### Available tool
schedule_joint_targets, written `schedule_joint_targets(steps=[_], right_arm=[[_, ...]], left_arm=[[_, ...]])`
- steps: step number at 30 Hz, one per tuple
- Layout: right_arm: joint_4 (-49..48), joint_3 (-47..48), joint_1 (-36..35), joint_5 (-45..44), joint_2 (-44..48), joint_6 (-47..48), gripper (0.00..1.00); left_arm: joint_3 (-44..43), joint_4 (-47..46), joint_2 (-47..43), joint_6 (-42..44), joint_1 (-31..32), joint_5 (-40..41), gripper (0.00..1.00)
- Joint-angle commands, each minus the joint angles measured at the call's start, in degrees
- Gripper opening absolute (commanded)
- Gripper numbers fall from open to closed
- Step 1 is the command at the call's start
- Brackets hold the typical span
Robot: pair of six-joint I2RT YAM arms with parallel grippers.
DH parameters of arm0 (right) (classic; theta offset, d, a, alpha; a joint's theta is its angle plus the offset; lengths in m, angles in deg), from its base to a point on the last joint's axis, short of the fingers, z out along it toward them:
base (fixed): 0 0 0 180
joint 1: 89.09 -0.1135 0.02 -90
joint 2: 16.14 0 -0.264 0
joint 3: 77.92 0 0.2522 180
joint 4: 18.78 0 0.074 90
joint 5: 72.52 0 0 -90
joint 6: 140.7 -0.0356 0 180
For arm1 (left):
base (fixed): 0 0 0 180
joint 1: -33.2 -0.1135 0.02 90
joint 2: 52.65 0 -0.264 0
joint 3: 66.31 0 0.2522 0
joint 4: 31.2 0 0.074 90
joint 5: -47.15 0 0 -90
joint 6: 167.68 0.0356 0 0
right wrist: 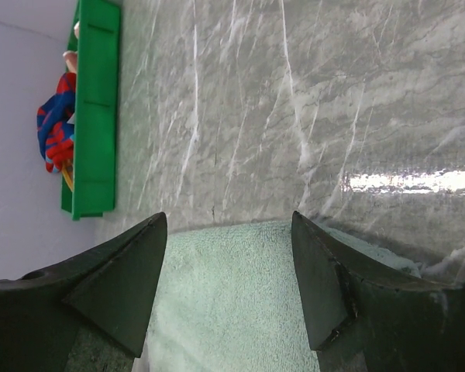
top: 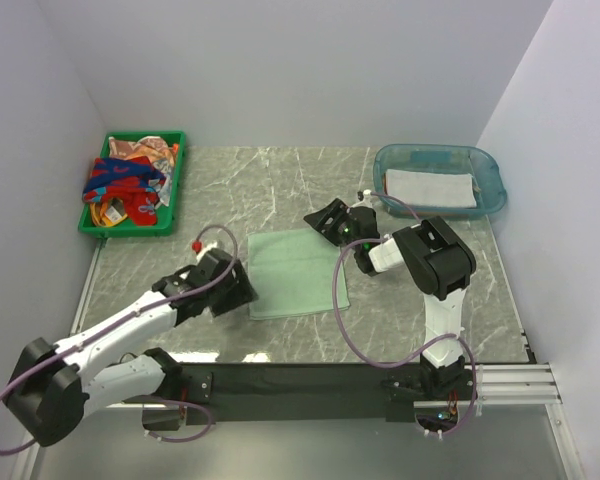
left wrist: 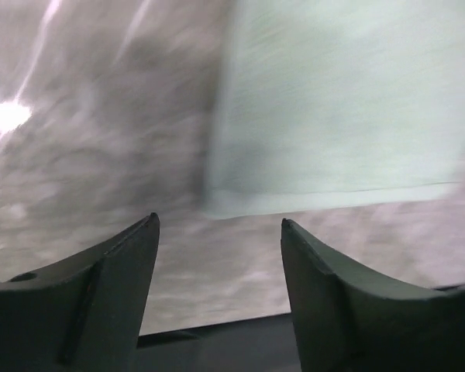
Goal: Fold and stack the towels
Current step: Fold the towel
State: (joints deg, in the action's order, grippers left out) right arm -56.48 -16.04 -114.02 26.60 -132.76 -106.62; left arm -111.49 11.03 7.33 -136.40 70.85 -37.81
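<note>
I see a grey marble-like tabletop (top: 280, 180) with white veins, closed by pale walls (top: 280, 70) on three sides. A sage green towel (top: 298, 275) lies flat near the middle. My left gripper (left wrist: 218, 225) is just beside the towel's left edge, spread, with nothing between its fingers. My right gripper (right wrist: 229, 217) hangs over the far right corner of the towel, spread too and holding nothing. More towels (top: 125, 180) are heaped in a green tray (top: 130, 229) at the far left, and a whitish towel (top: 430, 187) lies folded in a clear blue tub (top: 440, 212) at the far right
</note>
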Motion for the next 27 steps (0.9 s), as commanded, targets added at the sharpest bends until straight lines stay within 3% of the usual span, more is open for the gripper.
schedule_joint_targets(steps=[1, 5, 6, 9, 12, 16, 23, 27], right_arm=[[-0.39, 1.10, -0.12, 0.37, -1.24, 0.29, 0.73], [-0.04, 1.45, -0.12, 0.81, -0.98, 0.64, 0.73], [0.22, 1.63, -0.21, 0.81, -0.98, 0.72, 0.73], [0.83, 1.63, -0.12, 0.63, -0.98, 0.81, 0.73], [0.92, 1.54, -0.12, 0.37, -1.07, 0.46, 0.73], [1.01, 1.89, -0.21, 1.16, -2.03, 0.02, 0.73], [2.41, 2.15, -0.12, 1.16, -1.60, 0.90, 0.73], [2.59, 1.98, -0.12, 0.63, -1.42, 0.90, 0.73]], left_arm=[[-7.07, -2.35, -2.94, 0.44, -0.03, 3.22, 0.71], [-9.71, -16.39, 1.95, 2.55, -2.13, 3.31, 0.68], [-9.37, -23.65, 3.46, 2.56, -4.05, 2.79, 0.66], [-7.79, -42.09, 11.18, 0.28, -9.06, -3.35, 0.58], [-9.36, -51.81, 21.11, -1.49, -11.01, -6.86, 0.53], [-11.29, -66.83, 33.41, -2.62, -11.28, -8.90, 0.53], [-12.61, -84.87, 44.24, -7.11, -11.55, -12.16, 0.52], [-13.58, -87.18, 48.38, -8.08, -11.63, -11.81, 0.52]])
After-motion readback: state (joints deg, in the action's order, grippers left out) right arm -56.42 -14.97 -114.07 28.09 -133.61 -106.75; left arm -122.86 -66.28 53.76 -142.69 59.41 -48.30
